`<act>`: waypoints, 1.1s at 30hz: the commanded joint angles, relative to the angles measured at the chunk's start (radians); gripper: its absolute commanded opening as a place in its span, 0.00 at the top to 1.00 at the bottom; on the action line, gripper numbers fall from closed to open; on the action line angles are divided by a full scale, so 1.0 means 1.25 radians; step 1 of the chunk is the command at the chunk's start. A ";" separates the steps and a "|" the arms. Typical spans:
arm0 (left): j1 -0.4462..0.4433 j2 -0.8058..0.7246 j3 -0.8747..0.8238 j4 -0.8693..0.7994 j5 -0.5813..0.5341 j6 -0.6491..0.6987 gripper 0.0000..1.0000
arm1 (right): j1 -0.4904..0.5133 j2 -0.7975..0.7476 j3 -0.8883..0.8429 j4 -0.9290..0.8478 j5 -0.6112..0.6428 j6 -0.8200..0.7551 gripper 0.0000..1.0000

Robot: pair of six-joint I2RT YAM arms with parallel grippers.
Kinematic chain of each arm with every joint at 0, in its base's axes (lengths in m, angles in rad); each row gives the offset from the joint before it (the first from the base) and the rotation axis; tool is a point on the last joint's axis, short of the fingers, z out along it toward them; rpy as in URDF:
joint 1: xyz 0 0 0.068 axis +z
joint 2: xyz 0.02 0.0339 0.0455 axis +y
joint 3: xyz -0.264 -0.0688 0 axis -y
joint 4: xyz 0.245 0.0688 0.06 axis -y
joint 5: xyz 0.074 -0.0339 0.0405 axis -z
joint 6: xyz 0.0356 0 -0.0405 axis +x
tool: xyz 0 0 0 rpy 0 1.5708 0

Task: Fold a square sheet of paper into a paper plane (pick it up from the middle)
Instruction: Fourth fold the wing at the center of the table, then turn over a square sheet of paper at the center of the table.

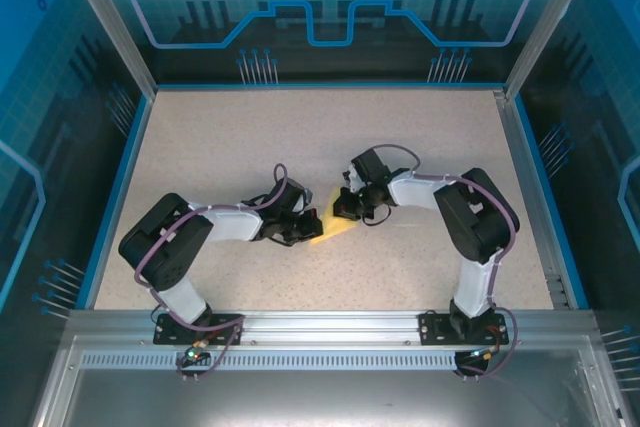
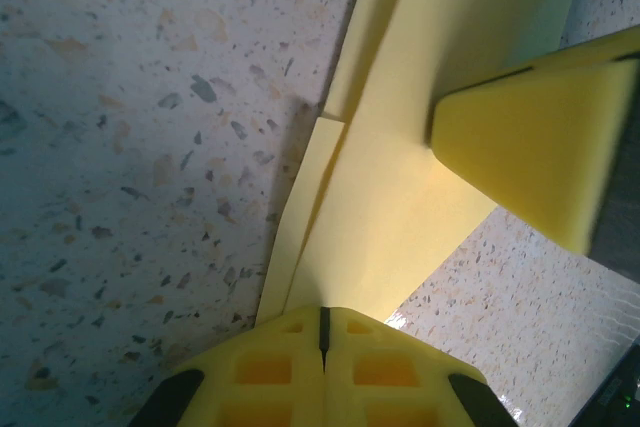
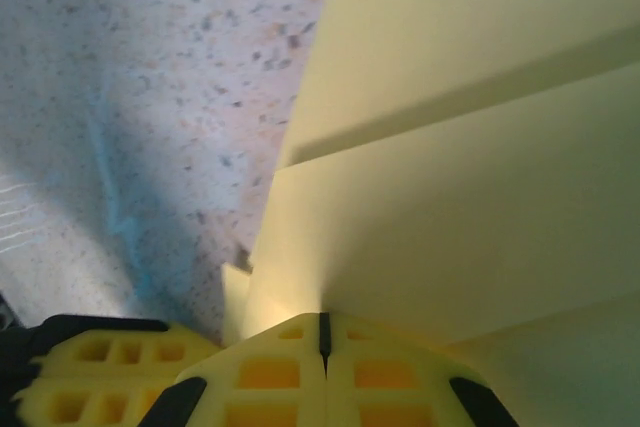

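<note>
Pale-yellow and creased into overlapping layers, the sheet of paper [image 1: 337,228] lies near the middle of the speckled table [image 1: 230,137], between the tips of the two arms. The left gripper [image 2: 323,319] is clenched on one edge of it, with the paper running into the seam between its yellow fingers, and the right gripper [image 3: 323,322] is clamped the same way on the opposite side. The left wrist view shows a stepped fold edge along the paper's left side.
</note>
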 commanded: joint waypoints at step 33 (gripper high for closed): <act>0.028 -0.233 0.077 -0.211 -0.116 0.061 0.29 | -0.111 -0.370 -0.204 0.000 0.071 0.015 0.23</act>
